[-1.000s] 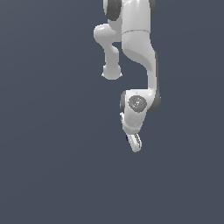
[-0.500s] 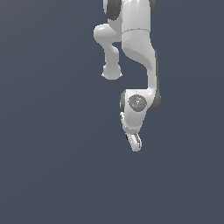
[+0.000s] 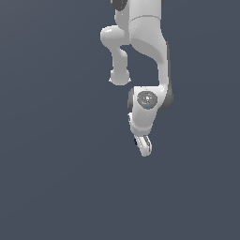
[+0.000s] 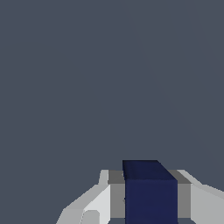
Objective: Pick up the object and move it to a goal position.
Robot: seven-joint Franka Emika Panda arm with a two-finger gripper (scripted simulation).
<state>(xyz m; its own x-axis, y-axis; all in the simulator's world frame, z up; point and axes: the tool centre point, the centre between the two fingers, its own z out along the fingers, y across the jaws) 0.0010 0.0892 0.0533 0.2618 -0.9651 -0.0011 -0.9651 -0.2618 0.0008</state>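
In the wrist view a dark navy-blue object (image 4: pixel 151 199) sits squarely between the two white fingers of my gripper (image 4: pixel 148 174). Grey finger pads (image 4: pixel 116 192) press against it on both sides, so the gripper is shut on it. In the exterior view the gripper (image 3: pixel 143 146) hangs at the end of the white arm, near the middle of the picture. There the object (image 3: pixel 138 140) shows only as a small dark sliver between the fingers. The object looks lifted off the plain grey ground.
The white arm (image 3: pixel 145 42) reaches down from the exterior view's top edge, with its round wrist joint (image 3: pixel 147 99) just above the gripper. Uniform dark grey ground (image 3: pixel 56 178) surrounds it. No goal marker shows.
The wrist and gripper have shifted slightly upward in the exterior view, still holding the object. The grip has not changed.
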